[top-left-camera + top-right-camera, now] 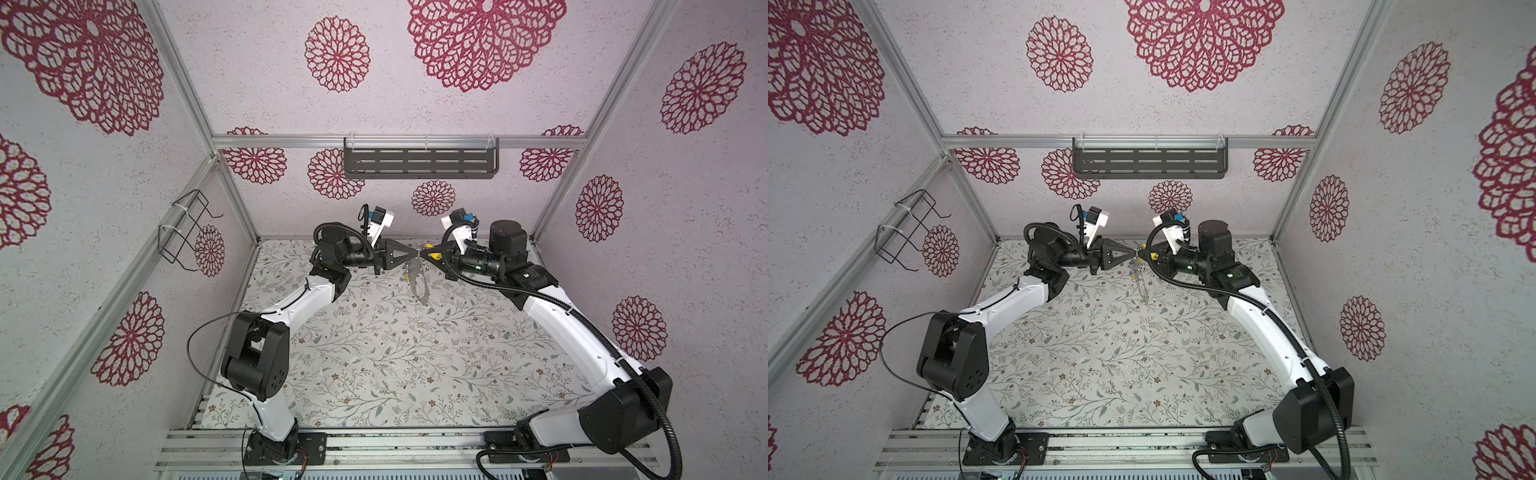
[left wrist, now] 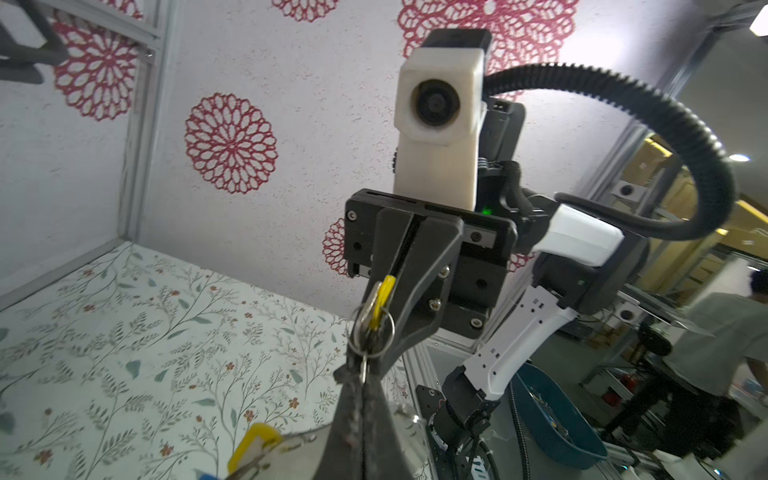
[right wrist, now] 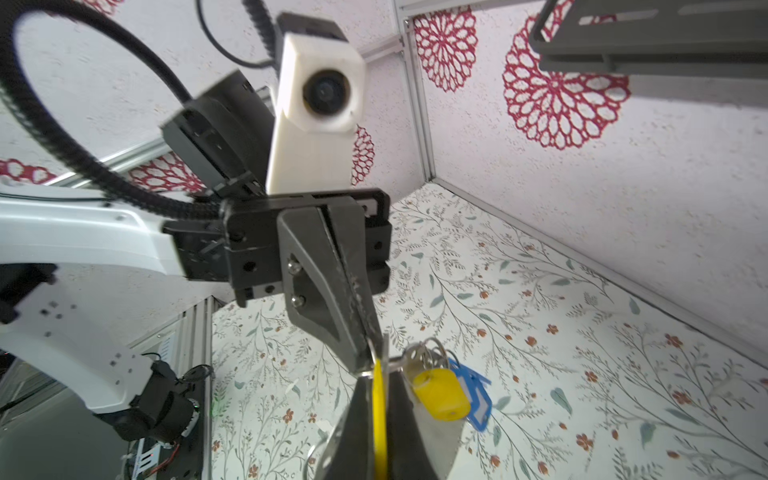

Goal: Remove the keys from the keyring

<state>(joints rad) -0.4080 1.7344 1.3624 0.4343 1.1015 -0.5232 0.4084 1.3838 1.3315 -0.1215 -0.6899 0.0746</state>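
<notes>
Both grippers meet tip to tip above the back middle of the table. My right gripper point(image 1: 424, 254) point(image 3: 379, 374) is shut on a yellow key point(image 3: 380, 415) point(image 2: 384, 297), which stands edge-on between its fingers. Opposite it, my left gripper point(image 1: 412, 254) point(image 2: 363, 374) is shut on a small split ring point(image 2: 371, 332) that hangs from that key. The grey metal keyring point(image 1: 419, 286) point(image 1: 1144, 291) point(image 3: 442, 440) dangles below the tips. Another yellow key point(image 3: 440, 395) point(image 2: 253, 446) and a blue key point(image 3: 476, 401) hang against it.
A dark slotted shelf point(image 1: 419, 162) is fixed to the back wall. A black wire rack point(image 1: 187, 232) hangs on the left wall. The floral table point(image 1: 395, 365) lies below the arms. In the left wrist view a blue bowl point(image 2: 552, 419) sits outside the frame.
</notes>
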